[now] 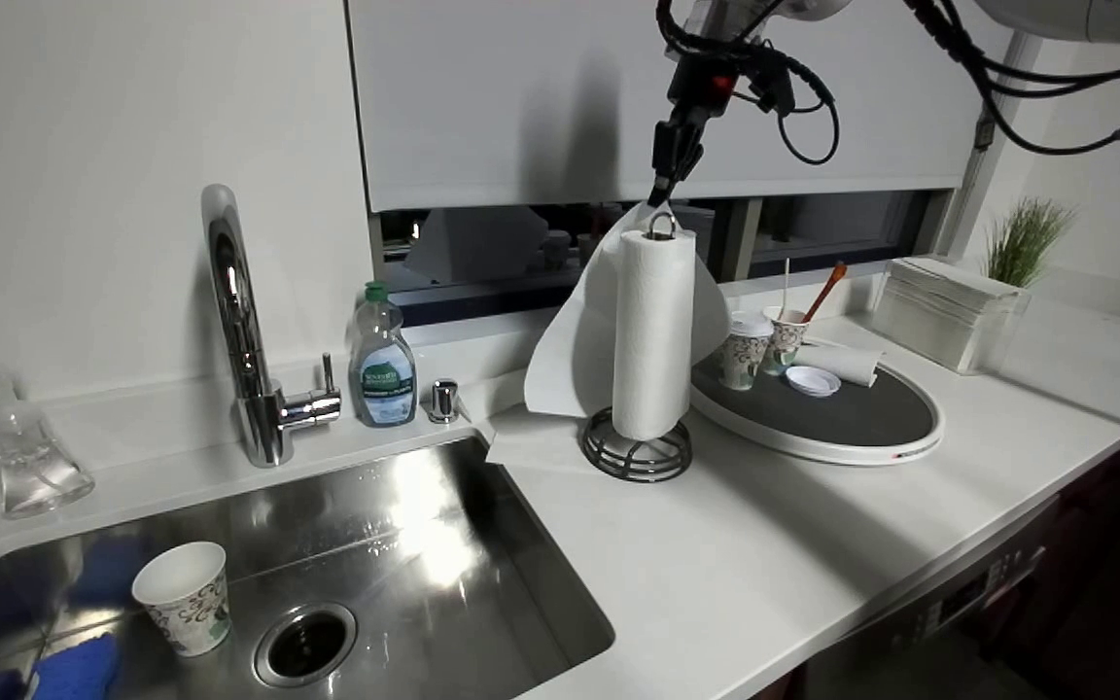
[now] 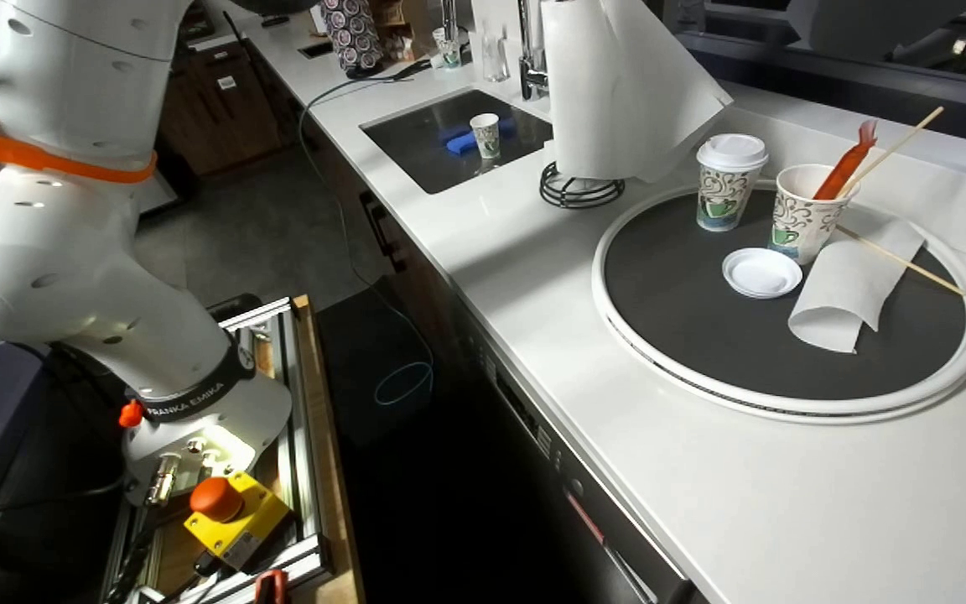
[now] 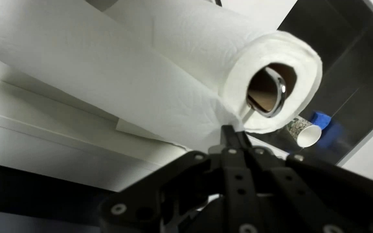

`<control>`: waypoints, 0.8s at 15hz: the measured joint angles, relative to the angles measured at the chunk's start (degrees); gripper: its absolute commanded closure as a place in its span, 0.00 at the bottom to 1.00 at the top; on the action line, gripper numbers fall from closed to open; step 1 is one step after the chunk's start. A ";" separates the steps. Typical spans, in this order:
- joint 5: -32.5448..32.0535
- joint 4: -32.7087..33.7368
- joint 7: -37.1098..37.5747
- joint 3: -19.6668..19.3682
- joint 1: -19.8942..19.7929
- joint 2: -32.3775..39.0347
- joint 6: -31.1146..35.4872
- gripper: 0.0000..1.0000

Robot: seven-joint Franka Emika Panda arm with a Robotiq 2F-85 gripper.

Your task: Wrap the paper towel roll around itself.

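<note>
I'm pinching the upper edge of the loose sheet [image 1: 575, 350] between the closed fingertips of the hand [image 1: 658, 194], near the top end of the paper towel roll [image 1: 654, 335], which is standing upright on its wire holder [image 1: 634, 471] on the table [image 1: 735, 554], a little right of centre in an exterior view. To wrap well, I'm judging that I should be leading that edge around the roll in a slow arc, using light tension so the paper is lying flat instead of tearing, and steering clear of the metal loop [image 3: 282, 91].
</note>
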 measured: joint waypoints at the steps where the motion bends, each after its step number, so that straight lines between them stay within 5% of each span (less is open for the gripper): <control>1: 0.11 0.90 -2.40 0.63 0.06 0.88 -0.67 1.00; 12: -0.11 8.02 -21.23 4.41 2.86 4.41 -10.17 1.00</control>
